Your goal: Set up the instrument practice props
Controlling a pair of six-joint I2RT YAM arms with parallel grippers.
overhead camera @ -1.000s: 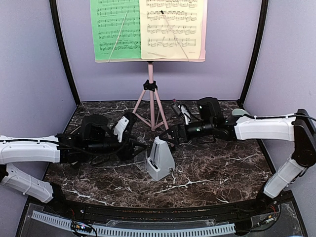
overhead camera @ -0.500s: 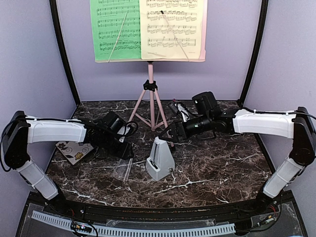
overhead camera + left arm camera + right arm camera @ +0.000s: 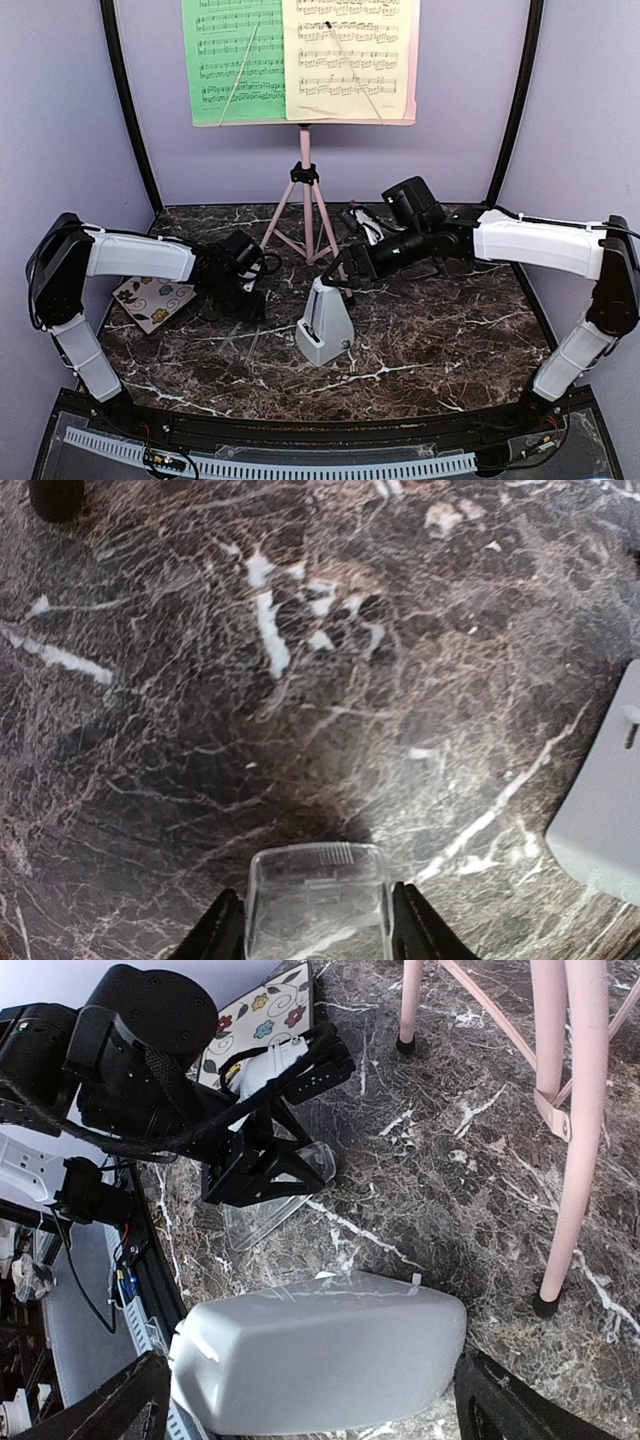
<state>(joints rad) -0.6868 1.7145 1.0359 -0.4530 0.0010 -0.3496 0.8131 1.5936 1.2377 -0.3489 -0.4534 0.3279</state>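
Note:
The pink tripod music stand (image 3: 307, 200) stands at the back and holds the green sheet (image 3: 235, 60) and the pale yellow sheet (image 3: 345, 55). The light-grey pyramid metronome (image 3: 322, 325) stands upright mid-table. My left gripper (image 3: 243, 300) is left of it, shut on a clear plastic cover (image 3: 318, 900) held low over the marble. The cover also shows in the right wrist view (image 3: 270, 1210). My right gripper (image 3: 338, 275) hovers at the metronome's top with jaws wide. The metronome (image 3: 320, 1360) lies between its fingers (image 3: 140, 1400). Whether they touch it cannot be told.
A floral square tile (image 3: 152, 300) lies at the left beside the left arm. The stand's pink legs (image 3: 570, 1110) rest just behind the metronome. A small black and white part sits on the right gripper. Purple walls close in the marble table.
My left arm has drawn back to the left, away from the metronome, with the clear cover in its jaws. My right gripper has stayed at the metronome's top. The metronome has not moved.

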